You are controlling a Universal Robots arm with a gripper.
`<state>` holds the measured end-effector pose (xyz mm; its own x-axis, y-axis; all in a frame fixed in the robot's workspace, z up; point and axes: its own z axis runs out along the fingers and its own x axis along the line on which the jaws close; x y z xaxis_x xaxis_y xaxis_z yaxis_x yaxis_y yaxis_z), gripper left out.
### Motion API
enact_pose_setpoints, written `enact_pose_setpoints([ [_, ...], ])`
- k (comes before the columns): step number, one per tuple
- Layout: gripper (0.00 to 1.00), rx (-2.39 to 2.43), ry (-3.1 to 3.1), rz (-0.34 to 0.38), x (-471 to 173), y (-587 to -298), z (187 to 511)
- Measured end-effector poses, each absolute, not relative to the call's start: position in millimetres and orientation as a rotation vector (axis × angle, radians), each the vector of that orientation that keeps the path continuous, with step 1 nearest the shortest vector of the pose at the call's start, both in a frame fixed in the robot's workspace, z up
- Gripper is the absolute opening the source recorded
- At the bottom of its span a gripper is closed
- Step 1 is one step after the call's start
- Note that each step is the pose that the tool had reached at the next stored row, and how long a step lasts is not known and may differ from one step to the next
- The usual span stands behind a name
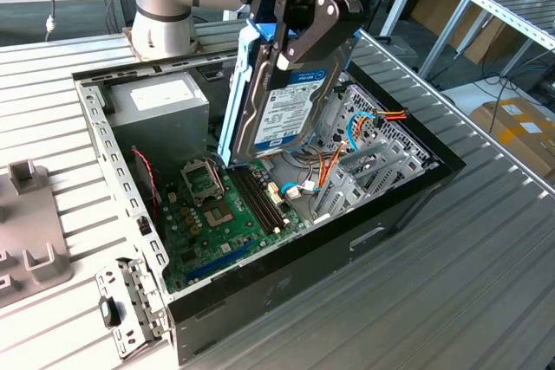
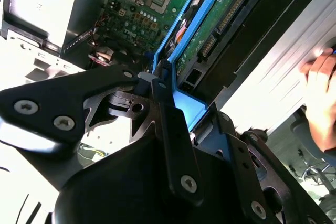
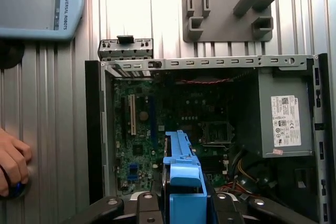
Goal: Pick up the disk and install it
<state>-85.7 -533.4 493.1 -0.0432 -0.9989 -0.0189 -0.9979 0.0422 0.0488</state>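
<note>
End effector (image 1: 297,45) clamped the disk (image 1: 279,114), tilted, with the open case (image 1: 303,270) below. Exterior view showed the disk's label; both wrist views showed a hand (image 3: 11,165) beside the case.

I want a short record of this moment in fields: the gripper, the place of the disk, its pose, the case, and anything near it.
gripper: the gripper is shut on the disk
disk place: in the air above the open computer case, over the motherboard
disk pose: steeply tilted, blue tab end up at the gripper
install: not seated in the case
nearby: a person's hand on the table beside the case; a grey fixture
</note>
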Motion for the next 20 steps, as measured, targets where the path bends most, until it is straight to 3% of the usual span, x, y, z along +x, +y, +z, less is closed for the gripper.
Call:
enact_pose_setpoints([
  [20,0.37,2.159,-2.253,-0.075,-75.4,-549.4,492.9],
])
